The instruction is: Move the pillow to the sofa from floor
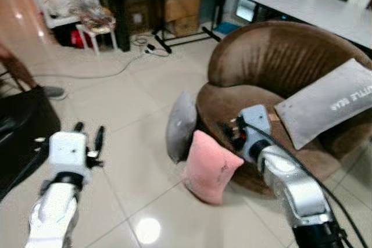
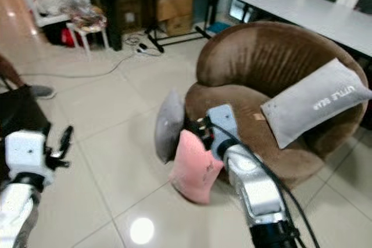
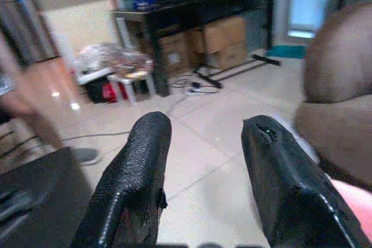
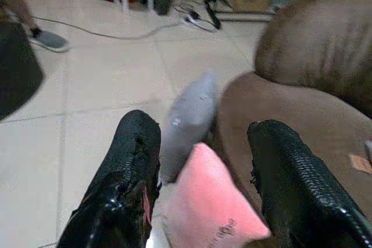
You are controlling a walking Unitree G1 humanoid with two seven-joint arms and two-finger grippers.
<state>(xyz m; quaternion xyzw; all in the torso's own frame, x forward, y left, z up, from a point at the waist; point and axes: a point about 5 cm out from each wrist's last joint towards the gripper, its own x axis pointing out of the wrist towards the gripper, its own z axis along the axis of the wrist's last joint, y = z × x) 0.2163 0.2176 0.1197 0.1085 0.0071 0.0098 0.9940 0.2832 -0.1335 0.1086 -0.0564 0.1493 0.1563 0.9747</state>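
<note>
A soft pink pillow [image 1: 210,166] is standing upright on the pale tiled floor [image 1: 116,143], leaning against the front edge of a round brown velvet sofa [image 1: 279,79]. Small dark lettering is showing near its lower corner. A grey pillow [image 1: 181,125] is standing just behind it, also leaning on the sofa's base, the two touching.
</note>
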